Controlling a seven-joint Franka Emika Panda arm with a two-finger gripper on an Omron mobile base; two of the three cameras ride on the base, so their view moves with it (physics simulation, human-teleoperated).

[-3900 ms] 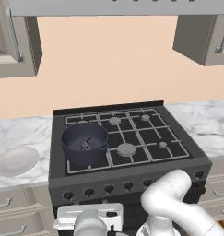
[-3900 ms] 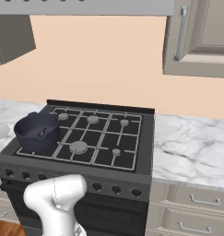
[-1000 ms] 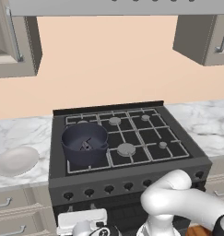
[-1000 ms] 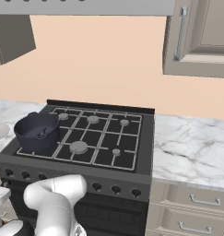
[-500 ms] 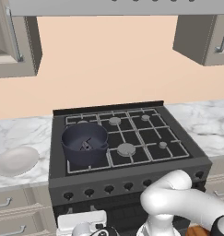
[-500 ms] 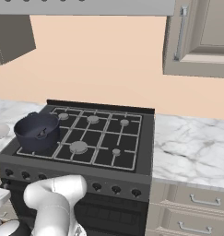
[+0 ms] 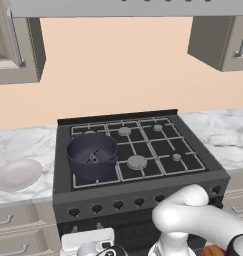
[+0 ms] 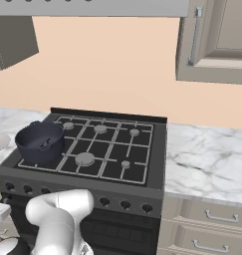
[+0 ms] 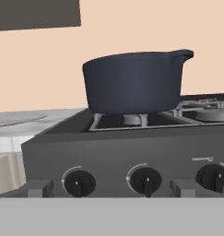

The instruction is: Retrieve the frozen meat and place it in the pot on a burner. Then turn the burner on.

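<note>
Dark pot held the frozen meat (front-left burner); the claw, jaws apart, faced the knobs, judged next to turn.

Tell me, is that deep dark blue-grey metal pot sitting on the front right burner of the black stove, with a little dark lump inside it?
Not quite: the deep dark blue-grey metal pot sits on the black stove's front left burner, as the left base view shows. The little dark lump is inside it.
</note>
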